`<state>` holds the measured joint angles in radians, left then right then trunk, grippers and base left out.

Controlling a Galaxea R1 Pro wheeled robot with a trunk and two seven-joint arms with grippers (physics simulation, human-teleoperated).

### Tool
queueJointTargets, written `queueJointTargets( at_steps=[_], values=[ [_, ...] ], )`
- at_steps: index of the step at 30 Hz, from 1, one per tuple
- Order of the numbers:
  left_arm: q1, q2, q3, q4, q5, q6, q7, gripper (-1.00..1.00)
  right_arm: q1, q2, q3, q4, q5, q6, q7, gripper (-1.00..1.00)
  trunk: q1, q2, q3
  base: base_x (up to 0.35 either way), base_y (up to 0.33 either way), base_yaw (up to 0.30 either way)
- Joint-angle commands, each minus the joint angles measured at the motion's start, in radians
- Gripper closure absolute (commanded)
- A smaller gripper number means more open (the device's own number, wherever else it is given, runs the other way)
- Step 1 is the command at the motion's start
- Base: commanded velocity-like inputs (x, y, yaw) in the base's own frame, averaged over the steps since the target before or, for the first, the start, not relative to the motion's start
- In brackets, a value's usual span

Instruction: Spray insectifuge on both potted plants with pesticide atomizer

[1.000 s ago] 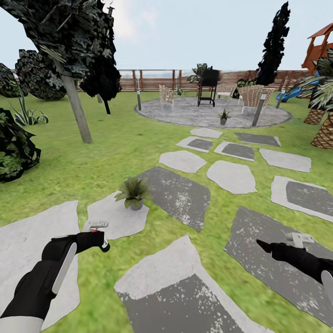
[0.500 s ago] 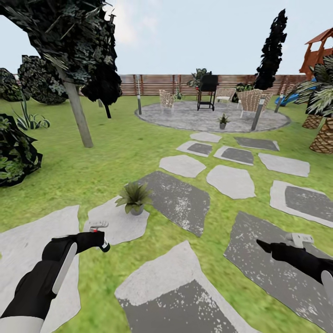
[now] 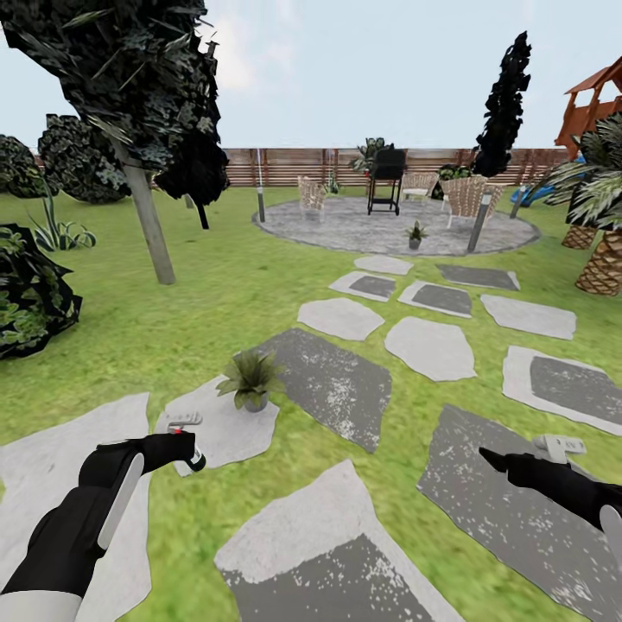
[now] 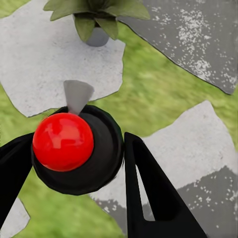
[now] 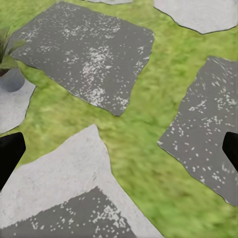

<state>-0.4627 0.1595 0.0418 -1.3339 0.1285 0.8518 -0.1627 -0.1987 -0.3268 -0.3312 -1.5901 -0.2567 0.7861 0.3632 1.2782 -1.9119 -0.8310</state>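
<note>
My left gripper (image 3: 183, 446) is shut on the pesticide atomizer (image 3: 192, 453), a dark bottle with a whitish trigger head and a red tip. In the left wrist view the red nozzle (image 4: 63, 141) sits between the black fingers (image 4: 144, 183) and faces the near potted plant (image 4: 96, 20). That potted plant (image 3: 250, 380) stands in its grey pot on a pale stepping stone just beyond the atomizer. A second potted plant (image 3: 415, 233) stands far off on the round patio (image 3: 345, 226). My right gripper (image 3: 488, 456) is open over a grey stone, with nothing in it.
Grey stepping stones (image 3: 333, 380) lead across the lawn to the patio, where a black grill (image 3: 386, 177) and wicker chairs stand. A tree trunk (image 3: 151, 225) and dark shrubs (image 3: 30, 294) lie to the left, palms (image 3: 600, 250) to the right, and a wooden fence behind.
The head view has shifted: the whole garden sits a little lower in the picture and the near potted plant appears slightly closer. Both arms hold the same pose.
</note>
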Motion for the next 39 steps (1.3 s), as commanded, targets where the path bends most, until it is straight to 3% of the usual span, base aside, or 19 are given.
queueJointTargets(
  at_steps=[1, 39],
  values=[
    [-0.001, 0.000, 0.001, -0.001, 0.007, 0.006, 0.000, 1.00, -0.001, 0.000, -0.001, -0.001, 0.001, 0.005, 0.005, -1.00, -0.004, 0.007, 0.004, 0.000, 0.000, 0.000],
    [-0.001, -0.002, 0.000, 0.000, 0.007, 0.006, 0.000, 1.00, -0.001, -0.001, -0.003, -0.001, 0.001, 0.008, 0.006, -1.00, -0.150, 0.273, 0.129, 0.000, 0.000, 0.000]
  ],
)
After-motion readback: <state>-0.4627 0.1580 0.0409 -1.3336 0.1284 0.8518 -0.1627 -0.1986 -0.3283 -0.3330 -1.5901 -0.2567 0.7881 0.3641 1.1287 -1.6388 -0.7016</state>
